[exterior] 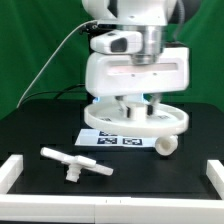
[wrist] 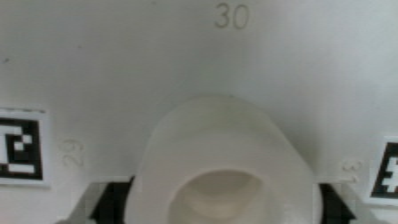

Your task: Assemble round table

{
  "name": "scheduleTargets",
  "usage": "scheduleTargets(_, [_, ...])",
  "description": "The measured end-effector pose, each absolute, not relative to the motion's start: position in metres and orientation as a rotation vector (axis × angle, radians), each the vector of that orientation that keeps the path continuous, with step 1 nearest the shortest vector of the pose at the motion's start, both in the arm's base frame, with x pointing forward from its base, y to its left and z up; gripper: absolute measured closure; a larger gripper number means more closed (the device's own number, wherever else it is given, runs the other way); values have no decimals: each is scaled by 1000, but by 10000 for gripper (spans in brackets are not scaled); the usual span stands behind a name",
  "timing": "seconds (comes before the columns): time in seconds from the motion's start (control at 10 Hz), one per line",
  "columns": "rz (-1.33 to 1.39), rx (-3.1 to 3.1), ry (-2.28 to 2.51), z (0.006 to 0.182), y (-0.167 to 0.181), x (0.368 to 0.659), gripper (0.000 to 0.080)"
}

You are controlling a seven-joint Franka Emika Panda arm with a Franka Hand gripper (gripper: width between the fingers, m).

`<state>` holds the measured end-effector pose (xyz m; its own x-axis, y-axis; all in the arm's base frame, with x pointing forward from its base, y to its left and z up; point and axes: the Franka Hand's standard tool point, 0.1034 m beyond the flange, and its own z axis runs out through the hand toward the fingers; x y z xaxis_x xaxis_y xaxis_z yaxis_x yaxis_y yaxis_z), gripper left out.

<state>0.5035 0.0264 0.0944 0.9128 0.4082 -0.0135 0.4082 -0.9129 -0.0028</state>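
Note:
The large rimmed round disc [exterior: 112, 121] is held up in my gripper, above the marker board [exterior: 105, 137]. My gripper [exterior: 136, 106] stands straight down over the disc's centre. In the wrist view the disc's flat face [wrist: 107, 70] fills the frame, with a tag [wrist: 18, 146] at each side. The black fingers [wrist: 114, 203] press on both sides of a hollow white stub [wrist: 217, 150] rising from the disc's middle. The short thick cylinder [exterior: 163, 145] lies below the disc's front rim. The cross-shaped foot [exterior: 74, 163] lies loose at the front, towards the exterior view's left.
A low white border wall [exterior: 20, 170] runs along the table's front and both sides. A green backdrop stands behind the arm, and a cable hangs towards the exterior view's left.

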Motion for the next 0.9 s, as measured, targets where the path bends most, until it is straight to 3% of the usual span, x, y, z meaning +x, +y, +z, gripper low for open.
scheduleTargets(0.1, [9, 3050, 754, 92, 29, 517, 399])
scheduleTargets(0.5, [-6, 3044, 783, 86, 26, 509, 399])
scheduleTargets(0.7, [-25, 3057, 757, 80, 47, 534, 399])
scheduleTargets(0.9, [15, 3054, 794, 61, 61, 566, 399])
